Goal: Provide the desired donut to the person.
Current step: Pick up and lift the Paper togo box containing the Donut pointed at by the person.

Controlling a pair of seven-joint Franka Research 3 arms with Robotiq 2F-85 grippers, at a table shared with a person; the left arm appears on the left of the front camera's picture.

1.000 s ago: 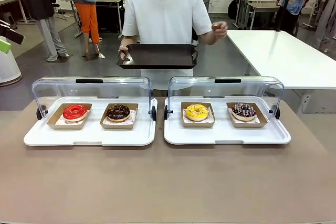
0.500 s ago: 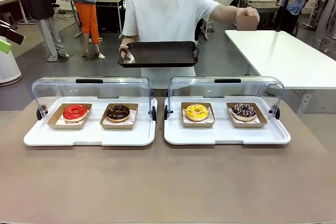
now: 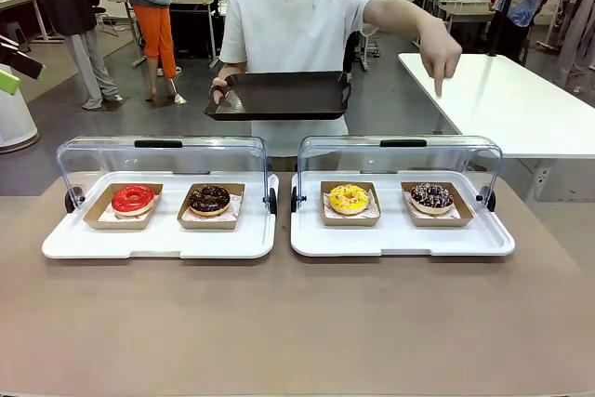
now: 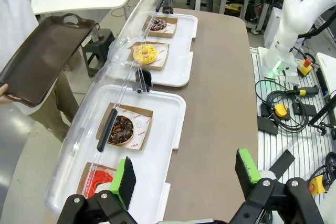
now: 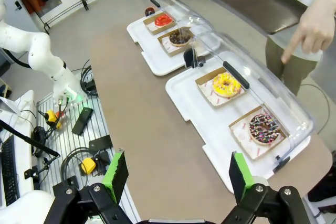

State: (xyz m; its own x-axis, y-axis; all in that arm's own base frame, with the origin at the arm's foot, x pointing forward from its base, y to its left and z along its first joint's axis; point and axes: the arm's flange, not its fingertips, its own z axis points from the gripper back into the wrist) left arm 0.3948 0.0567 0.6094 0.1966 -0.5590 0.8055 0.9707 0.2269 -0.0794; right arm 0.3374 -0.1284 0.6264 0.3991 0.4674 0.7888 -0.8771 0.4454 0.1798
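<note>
Beyond the sprinkled donut (image 3: 431,196), the person's hand (image 3: 440,48) points down; both end effectors (image 4: 185,174) (image 5: 177,176) open.

**Three Views, One Shared Landmark**

The front camera sits on the robot's side of the table (image 3: 297,323), facing across it and slightly downward. The yellow donut (image 3: 349,198) lies just right of centre at middle distance, and the person (image 3: 297,25) stands beyond it. The left wrist camera looks down over the left pincer (image 4: 185,174) from above one end of the table, with the yellow donut far up the frame. The right wrist camera looks over the right pincer (image 5: 177,176) from the opposite end. That donut seems nearer there, though wide-angle distortion may exaggerate this. All three views share the yellow donut and the person's dark tray (image 3: 279,99).
</note>
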